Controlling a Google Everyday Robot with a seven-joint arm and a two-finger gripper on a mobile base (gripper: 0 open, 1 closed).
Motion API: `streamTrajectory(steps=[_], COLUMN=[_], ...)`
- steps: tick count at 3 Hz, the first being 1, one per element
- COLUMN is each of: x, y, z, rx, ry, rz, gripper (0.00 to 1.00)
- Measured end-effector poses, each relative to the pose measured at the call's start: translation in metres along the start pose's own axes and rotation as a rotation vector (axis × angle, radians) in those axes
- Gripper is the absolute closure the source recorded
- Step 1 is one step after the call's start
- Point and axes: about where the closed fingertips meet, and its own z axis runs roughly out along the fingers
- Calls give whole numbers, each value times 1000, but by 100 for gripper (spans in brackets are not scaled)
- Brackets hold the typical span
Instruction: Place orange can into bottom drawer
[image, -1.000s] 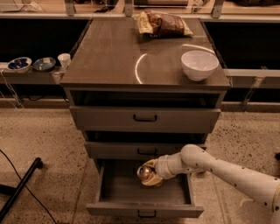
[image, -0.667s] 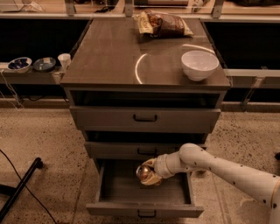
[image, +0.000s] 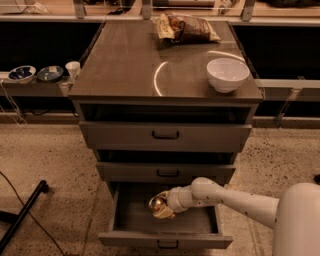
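The orange can (image: 158, 202) is held on its side, silver end facing left, inside the open bottom drawer (image: 165, 239), just above its floor. My gripper (image: 161, 206) is shut on the can, reaching in from the right on a white arm (image: 235, 197). The drawer is pulled out below the two shallower drawers, with its small dark handle (image: 167, 244) at the front.
A white bowl (image: 227, 74) and a crinkled chip bag (image: 185, 27) lie on the cabinet top (image: 130, 65). Small bowls and a cup (image: 73, 69) sit on a low shelf at the left. A black pole (image: 22, 212) lies on the speckled floor at lower left.
The gripper with the can has shifted slightly left and lower inside the bottom drawer. Nothing else has moved.
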Motion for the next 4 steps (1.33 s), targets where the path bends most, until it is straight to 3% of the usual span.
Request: streamTrajectory(steps=[1, 2, 3, 4], x=[14, 14, 17, 24], y=[6, 5, -2, -18], z=[44, 44, 72, 131], rx=[15, 15, -16, -40], ry=[-38, -38, -64, -120], rz=[-37, -37, -38, -24], gripper=[100, 100, 100, 100])
